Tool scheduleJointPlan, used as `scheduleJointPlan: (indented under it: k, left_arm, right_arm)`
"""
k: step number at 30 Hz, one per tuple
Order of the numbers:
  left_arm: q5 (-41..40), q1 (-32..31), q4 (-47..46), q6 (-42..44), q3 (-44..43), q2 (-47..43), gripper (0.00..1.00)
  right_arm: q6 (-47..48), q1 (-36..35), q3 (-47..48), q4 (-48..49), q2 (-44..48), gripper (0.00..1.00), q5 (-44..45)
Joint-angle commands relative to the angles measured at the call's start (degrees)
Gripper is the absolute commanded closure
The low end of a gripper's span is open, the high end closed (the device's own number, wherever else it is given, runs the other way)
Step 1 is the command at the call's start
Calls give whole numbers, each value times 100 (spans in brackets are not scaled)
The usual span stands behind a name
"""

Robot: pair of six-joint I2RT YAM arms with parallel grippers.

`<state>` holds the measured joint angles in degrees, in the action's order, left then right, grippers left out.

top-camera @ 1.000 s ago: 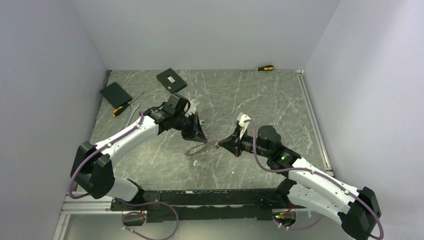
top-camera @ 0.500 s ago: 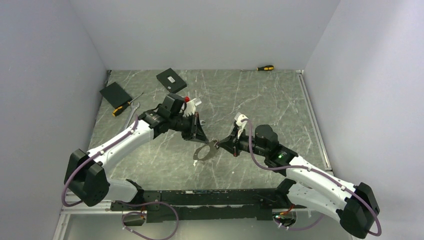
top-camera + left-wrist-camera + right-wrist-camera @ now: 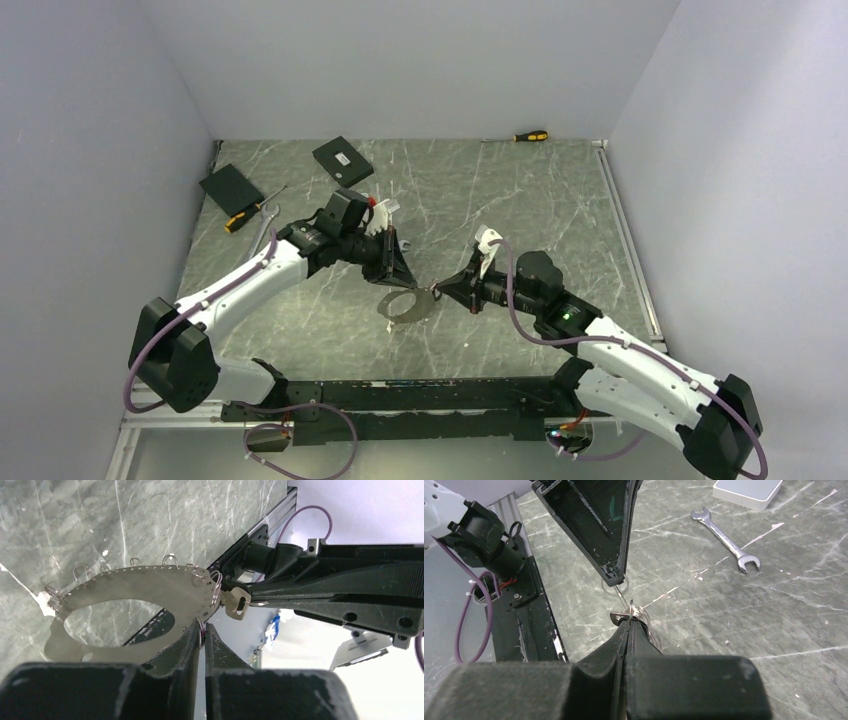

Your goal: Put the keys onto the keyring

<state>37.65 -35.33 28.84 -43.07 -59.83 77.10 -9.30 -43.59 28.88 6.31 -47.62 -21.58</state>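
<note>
Keyring (image 3: 150,582), an oval plate edged with wire loops (image 3: 216,585), sits pinched in the left gripper (image 3: 202,630), which should hold steady while the clenched right gripper (image 3: 626,622) eases its silver key (image 3: 236,603) onto a loop.

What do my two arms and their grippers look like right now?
Both the left arm and the right arm have white links between bulky black joints, with a purple cable looping along each. A green light glows on the right arm's forearm. The left gripper and right gripper are matte black, with long wedge-shaped fingers tapering to thin tips.
</note>
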Motion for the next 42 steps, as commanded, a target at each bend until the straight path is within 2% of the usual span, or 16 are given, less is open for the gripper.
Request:
scheduleJointPlan:
  k: [1,4,7,12,17,22,26,30,34,38,42]
  left_arm:
    - [-306,1,383,-725,-397,-76,86]
    - [-489,0,643,-1202,-447,-104,89]
    - [-531,-24,510,-1579,-316,-217,91]
    - [-850,-87,515,-1571,-206,-311,92]
    - [-1591,-374,875,-717,-390,-127,85]
    - [-2961,-791,1117,128,-362,-55,63]
    - [-3120,-843,1221,161,-219,228,50]
    - [-3488,-1066,827,263,156,487,48]
    - [-3604,-1092,301,440,400,595,56]
    - [-3471,-1294,-996,1544,1073,276,58]
    - [-3253,-1309,-1216,2796,1212,193,56]
  right_arm:
    - [99,-26,133,-2,195,100,-127]
    - [75,-26,172,-27,190,100,-210]
    - [-18,-26,200,8,138,100,-311]
    - [-189,-26,144,33,84,100,-145]
    - [-232,-26,153,-253,223,100,752]
    - [-208,-24,129,-502,493,100,1472]
    - [-247,-26,60,-767,701,100,2002]
    - [-232,-22,-49,-765,802,100,2040]
    - [-198,-26,2,-846,731,100,1939]
    - [-147,-19,-22,-842,742,100,1921]
    - [-133,-26,-6,-872,762,100,1891]
